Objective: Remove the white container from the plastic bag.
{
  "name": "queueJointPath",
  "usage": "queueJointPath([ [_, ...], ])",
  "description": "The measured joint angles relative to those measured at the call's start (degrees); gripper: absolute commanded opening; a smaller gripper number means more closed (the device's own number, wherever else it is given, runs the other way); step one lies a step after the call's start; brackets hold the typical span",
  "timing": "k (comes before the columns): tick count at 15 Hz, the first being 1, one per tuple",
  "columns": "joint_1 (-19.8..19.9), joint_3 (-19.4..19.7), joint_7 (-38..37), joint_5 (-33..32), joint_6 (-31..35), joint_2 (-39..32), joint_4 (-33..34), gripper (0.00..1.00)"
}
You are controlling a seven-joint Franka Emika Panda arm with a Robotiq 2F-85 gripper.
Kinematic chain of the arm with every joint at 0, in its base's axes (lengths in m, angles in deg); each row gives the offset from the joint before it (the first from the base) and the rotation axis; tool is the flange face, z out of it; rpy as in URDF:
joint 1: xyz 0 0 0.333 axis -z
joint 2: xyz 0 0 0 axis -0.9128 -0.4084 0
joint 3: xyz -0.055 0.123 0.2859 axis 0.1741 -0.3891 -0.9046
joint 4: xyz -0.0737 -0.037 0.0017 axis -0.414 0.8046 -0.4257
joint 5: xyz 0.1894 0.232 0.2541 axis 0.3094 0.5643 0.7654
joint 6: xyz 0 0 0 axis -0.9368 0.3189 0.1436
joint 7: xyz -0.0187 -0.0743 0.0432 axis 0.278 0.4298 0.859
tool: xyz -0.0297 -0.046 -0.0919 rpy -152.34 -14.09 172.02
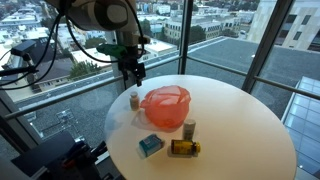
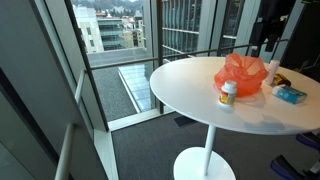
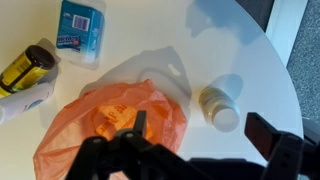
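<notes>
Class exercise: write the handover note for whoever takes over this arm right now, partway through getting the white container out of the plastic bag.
End effector: hovers beside the bag, nothing visibly held; open.
Plastic bag: orange, mid-table.
White container: not visible inside the bag in the wrist view. A white-capped bottle stands on the table beside the bag.
Done: nothing confirmed.
Left: probably check the bag and lift out any container.

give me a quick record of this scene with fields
surface: round white table
bag: orange plastic bag, lying on the table
gripper: gripper above the bag's edge, not touching it; open
white container: not visible inside the bag
around bag: white-capped bottle, blue box, amber bottle lying on its side
</notes>
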Motion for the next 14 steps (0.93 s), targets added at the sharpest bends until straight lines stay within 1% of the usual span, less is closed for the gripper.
queueJointPath([
  [4,1.3,1.1,-0.4,0.2,-9.4,3.9,1.1,1.0],
  [8,2.1,2.2,-0.4,0.6,-17.0,8.3,2.0,1.0],
  [11,2.8,2.8,-0.4,0.8,-19.9,11.4,2.5,1.0],
  [14,3.4,3.3,-0.4,0.8,-20.7,13.5,2.7,1.0],
])
